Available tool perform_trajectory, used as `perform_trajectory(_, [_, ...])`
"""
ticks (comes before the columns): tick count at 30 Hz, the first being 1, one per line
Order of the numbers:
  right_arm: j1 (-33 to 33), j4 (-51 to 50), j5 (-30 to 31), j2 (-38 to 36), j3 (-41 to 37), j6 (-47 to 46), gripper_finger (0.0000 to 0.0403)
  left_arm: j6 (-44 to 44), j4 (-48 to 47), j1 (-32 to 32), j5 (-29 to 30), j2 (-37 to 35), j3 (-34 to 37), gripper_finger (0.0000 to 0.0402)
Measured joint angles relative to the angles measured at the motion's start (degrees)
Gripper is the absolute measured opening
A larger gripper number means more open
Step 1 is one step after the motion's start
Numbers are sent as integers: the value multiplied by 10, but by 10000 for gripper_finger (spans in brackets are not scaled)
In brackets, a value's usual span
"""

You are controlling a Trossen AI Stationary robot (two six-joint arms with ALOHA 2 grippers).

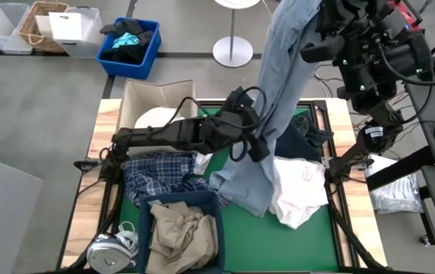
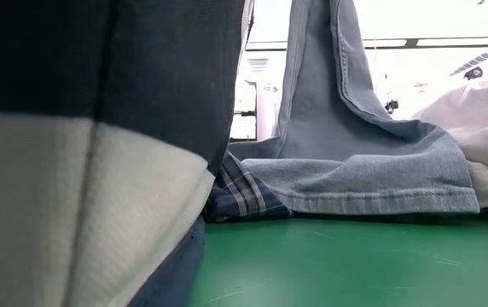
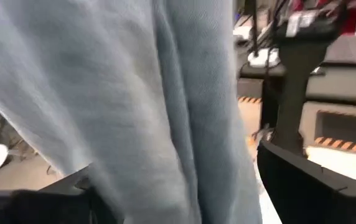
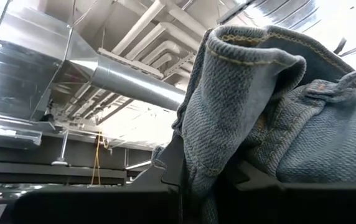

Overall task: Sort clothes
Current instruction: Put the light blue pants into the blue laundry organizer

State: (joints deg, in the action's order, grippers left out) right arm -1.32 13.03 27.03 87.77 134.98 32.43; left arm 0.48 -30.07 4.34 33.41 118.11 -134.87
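Observation:
Light blue denim (image 1: pixel 278 84) hangs in a long column from my right gripper (image 1: pixel 309 30), which is raised high over the table's far right and shut on its top end. My left gripper (image 1: pixel 257 144) reaches from the table's left to the hanging denim's lower half. It is open, with one finger on either side of the denim (image 3: pixel 165 112). The denim's lower end (image 1: pixel 244 190) lies bunched on the green mat. Beside it lie a plaid shirt (image 1: pixel 157 173), a white shirt (image 1: pixel 297 194) and a dark navy piece (image 1: pixel 303 137). My right gripper holds the denim by a bunched, stitched edge at its top end (image 4: pixel 246 62), in several folded layers. The wrist view looks up at the ceiling past the fingers. The denim hangs below the gripper, fairly straight, with its lower end (image 2: pixel 355 183) on the mat. My left gripper: I cannot tell whether its fingers (image 3: pixel 309 180) touch the denim between them.
A blue bin (image 1: pixel 147 209) with tan trousers (image 1: pixel 183 234) stands at the near edge. A beige box (image 1: pixel 138 95) holds something white at the far left. Beyond the table, a blue crate (image 1: pixel 150 47) holds a black and teal bundle. A coiled cable (image 1: pixel 111 247) lies near left.

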Motion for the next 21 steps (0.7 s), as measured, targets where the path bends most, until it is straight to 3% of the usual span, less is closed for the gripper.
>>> perform_trajectory(7, [11, -3, 2, -2, 0, 0, 28, 36, 11, -10, -17, 27, 0, 289])
perform_trajectory(12, [19, -3, 2, -3, 0, 1, 28, 35, 26, -15, -49, 36, 0, 241])
perform_trajectory(15, [19, -7, 5, -3, 0, 2, 28, 41, 33, -17, -51, 43, 0, 184])
perform_trajectory(21, [19, -6, 48, -4, 0, 35, 28, 56, 32, -16, -67, 39, 0, 19])
